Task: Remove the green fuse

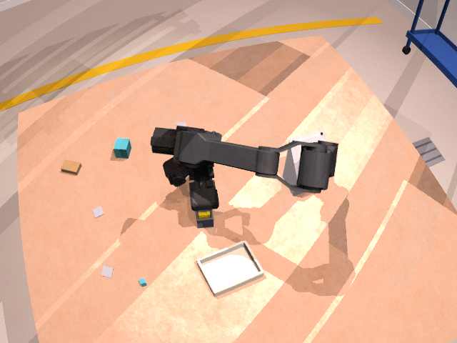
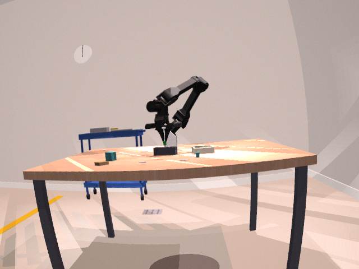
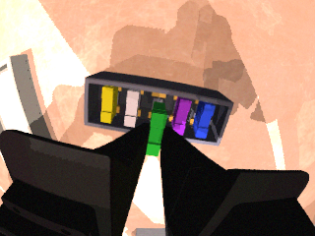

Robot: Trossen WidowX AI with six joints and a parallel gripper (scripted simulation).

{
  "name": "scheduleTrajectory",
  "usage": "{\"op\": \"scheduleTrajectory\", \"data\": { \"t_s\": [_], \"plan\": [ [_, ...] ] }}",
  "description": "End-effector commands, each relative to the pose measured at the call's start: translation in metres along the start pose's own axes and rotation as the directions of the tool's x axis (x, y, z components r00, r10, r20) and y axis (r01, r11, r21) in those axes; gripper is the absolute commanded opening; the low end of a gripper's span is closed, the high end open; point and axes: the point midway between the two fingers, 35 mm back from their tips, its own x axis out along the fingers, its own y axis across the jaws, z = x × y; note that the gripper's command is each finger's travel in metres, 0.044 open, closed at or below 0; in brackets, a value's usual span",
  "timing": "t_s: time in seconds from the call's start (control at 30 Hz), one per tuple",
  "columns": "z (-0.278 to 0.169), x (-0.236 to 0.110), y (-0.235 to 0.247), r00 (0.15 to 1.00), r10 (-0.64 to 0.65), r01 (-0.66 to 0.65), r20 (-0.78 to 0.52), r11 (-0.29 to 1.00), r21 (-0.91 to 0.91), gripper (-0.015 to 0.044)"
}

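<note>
My gripper (image 3: pixel 156 132) (image 2: pixel 164 140) points straight down over the dark fuse block (image 3: pixel 157 83) (image 2: pixel 165 151) (image 1: pixel 205 222) and is shut on the green fuse (image 3: pixel 156 133) (image 2: pixel 164 142). The fuse is raised: its lower end is just above the block's top in the exterior view, and its middle slot shows bare. The yellow fuse (image 3: pixel 108 105) (image 1: pixel 203 214), the white fuse (image 3: pixel 132 108), the purple fuse (image 3: pixel 183 117) and the blue fuse (image 3: pixel 204 120) sit in their slots. In the overhead view the wrist hides the fingers. The white tray (image 1: pixel 255 259) (image 2: pixel 203 149) lies a little beyond the block.
A teal cube (image 1: pixel 122 147) (image 2: pixel 110 156), a tan block (image 1: pixel 71 166) (image 2: pixel 101 163), a small teal cube (image 1: pixel 142 282) (image 2: pixel 197 154) and three pale flat squares (image 1: pixel 97 211) (image 1: pixel 106 271) lie on the table. A blue cart (image 1: pixel 435 44) (image 2: pixel 111 133) stands off the table.
</note>
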Motion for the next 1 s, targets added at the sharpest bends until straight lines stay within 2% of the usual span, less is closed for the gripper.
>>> {"op": "scheduleTrajectory", "data": {
  "t_s": [0.0,0.83,0.97],
  "plan": [
    [0.001,-0.004,0.0,1.0,-0.006,0.006,0.002,1.0,-0.005,0.0],
    [0.001,-0.028,0.0,1.0,-0.006,0.006,0.002,1.0,-0.005,0.0],
    [0.002,-0.028,0.017,1.0,-0.013,0.013,0.004,1.0,-0.003,0.0]
  ]
}}
